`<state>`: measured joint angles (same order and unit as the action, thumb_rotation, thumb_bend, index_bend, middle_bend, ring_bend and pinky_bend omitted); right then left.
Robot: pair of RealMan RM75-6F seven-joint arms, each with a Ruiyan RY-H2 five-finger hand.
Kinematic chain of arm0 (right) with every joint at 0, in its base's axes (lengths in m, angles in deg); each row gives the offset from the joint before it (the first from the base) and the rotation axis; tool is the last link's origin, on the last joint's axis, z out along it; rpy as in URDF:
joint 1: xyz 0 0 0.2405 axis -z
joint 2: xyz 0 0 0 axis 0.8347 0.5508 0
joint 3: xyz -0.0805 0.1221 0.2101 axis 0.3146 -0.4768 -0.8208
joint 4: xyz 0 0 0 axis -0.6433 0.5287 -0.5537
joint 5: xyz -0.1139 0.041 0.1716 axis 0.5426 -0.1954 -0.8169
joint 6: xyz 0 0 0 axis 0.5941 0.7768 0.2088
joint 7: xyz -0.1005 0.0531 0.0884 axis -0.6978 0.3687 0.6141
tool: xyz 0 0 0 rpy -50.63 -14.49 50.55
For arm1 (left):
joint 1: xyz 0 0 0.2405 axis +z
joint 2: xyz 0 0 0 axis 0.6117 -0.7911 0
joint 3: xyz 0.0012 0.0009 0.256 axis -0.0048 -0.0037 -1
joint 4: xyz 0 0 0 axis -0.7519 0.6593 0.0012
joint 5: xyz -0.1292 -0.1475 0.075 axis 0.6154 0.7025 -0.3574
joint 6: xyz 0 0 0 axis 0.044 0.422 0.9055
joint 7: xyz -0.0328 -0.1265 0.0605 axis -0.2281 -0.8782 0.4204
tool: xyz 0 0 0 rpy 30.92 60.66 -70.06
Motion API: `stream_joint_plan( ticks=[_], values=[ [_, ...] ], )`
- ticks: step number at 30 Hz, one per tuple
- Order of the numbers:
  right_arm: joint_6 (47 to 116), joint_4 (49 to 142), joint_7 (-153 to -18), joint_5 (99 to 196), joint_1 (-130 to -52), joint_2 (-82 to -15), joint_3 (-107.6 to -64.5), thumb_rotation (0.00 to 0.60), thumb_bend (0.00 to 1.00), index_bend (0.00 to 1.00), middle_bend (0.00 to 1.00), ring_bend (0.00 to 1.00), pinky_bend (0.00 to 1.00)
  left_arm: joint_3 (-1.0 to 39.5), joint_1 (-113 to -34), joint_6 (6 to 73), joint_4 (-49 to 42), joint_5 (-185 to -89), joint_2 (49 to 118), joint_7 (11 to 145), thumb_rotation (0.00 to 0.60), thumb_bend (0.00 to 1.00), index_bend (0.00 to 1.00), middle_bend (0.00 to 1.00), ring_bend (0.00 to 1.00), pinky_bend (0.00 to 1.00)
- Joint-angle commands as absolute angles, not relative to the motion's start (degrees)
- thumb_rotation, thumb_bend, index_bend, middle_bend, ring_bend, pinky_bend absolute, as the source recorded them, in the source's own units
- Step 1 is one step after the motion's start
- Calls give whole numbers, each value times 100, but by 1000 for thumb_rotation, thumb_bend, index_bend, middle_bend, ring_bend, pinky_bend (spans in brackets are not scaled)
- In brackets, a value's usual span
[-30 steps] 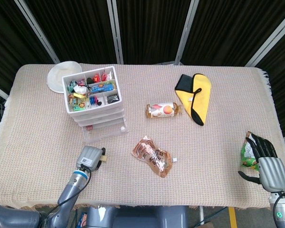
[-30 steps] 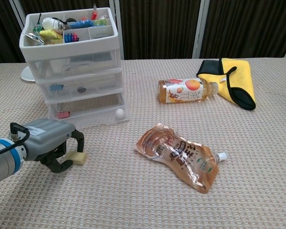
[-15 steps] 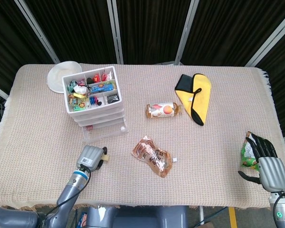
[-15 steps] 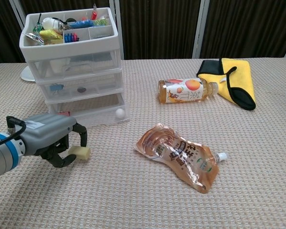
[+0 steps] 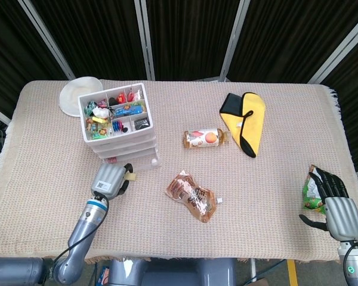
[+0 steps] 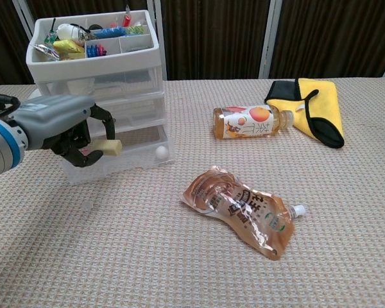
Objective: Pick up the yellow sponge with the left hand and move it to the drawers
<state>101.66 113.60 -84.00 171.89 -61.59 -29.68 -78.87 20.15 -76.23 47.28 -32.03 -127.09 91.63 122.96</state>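
Note:
My left hand (image 5: 109,179) (image 6: 59,126) grips the small pale yellow sponge (image 6: 106,148) (image 5: 130,175) and holds it in the air, just in front of the lower drawers. The white drawer unit (image 5: 120,140) (image 6: 113,109) stands at the back left, its open top tray full of small items. My right hand (image 5: 338,211) hovers at the table's right front edge with its fingers above a green snack packet (image 5: 311,190). The chest view does not show the right hand.
An orange drink pouch (image 5: 193,196) (image 6: 242,208) lies in the middle. A bottle (image 5: 203,138) (image 6: 249,122) lies on its side behind it, beside a yellow and black cloth (image 5: 245,122) (image 6: 311,106). A white plate (image 5: 79,93) sits behind the drawers.
My left hand has lifted the sponge off the tablecloth and carried it up and back towards the drawer unit. The right hand has not moved.

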Motion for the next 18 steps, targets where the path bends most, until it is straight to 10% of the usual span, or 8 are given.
stream_joint_plan(
  ticks=[1, 18],
  values=[
    [10158, 11375, -8410, 17189, -6161, -2967, -7883, 600, 0, 82, 0, 0, 0, 2184, -7709, 4649, -2937, -12542, 9127, 12245, 600, 498, 514, 993, 913, 681],
    [10137, 11348, -8322, 17187, -6153, -2936, -7868, 600, 0, 82, 0, 0, 0, 2114, -7750, 4450, -2240, -12369, 9302, 12113, 600, 497, 370, 984, 907, 679]
  ],
)
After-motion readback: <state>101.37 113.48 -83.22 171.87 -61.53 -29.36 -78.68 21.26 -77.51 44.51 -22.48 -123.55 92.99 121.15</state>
